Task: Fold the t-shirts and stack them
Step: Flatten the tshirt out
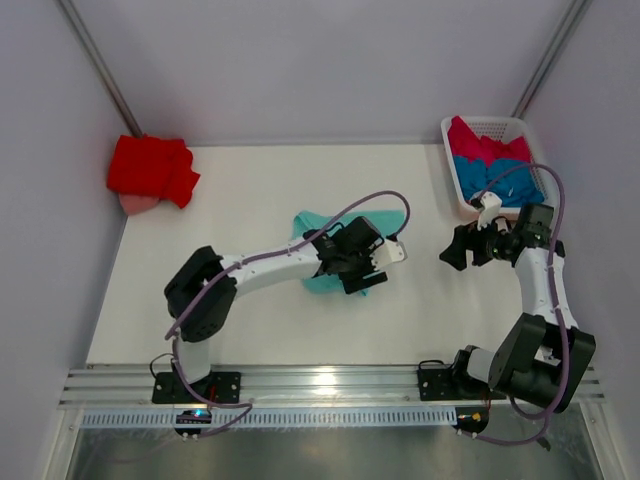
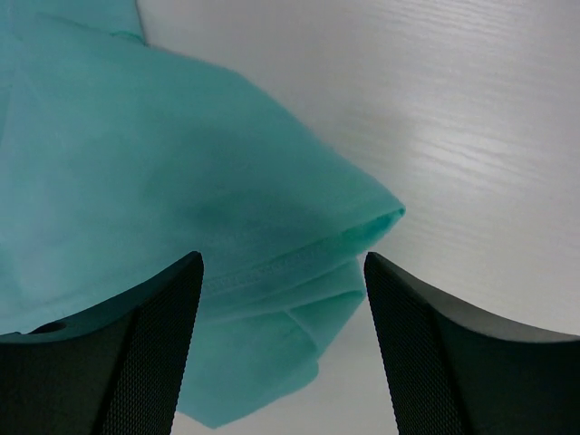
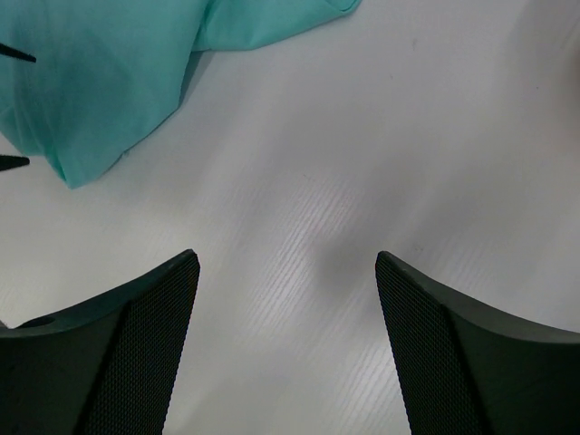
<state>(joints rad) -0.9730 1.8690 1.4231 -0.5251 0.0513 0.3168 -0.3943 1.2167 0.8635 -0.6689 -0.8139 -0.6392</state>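
Observation:
A mint-teal t-shirt lies crumpled mid-table, mostly hidden under my left arm. In the left wrist view its hemmed folded edge lies between and below my open fingers. My left gripper hovers over the shirt's right part, open and empty. My right gripper is open and empty over bare table to the right of the shirt; the shirt shows at the upper left of its view. A bright red t-shirt lies folded at the far left. A blue t-shirt and a crimson-pink t-shirt lie in the basket.
A white slatted basket stands at the far right corner, just behind my right arm. Something pink peeks from under the red shirt. Grey walls close in the table on three sides.

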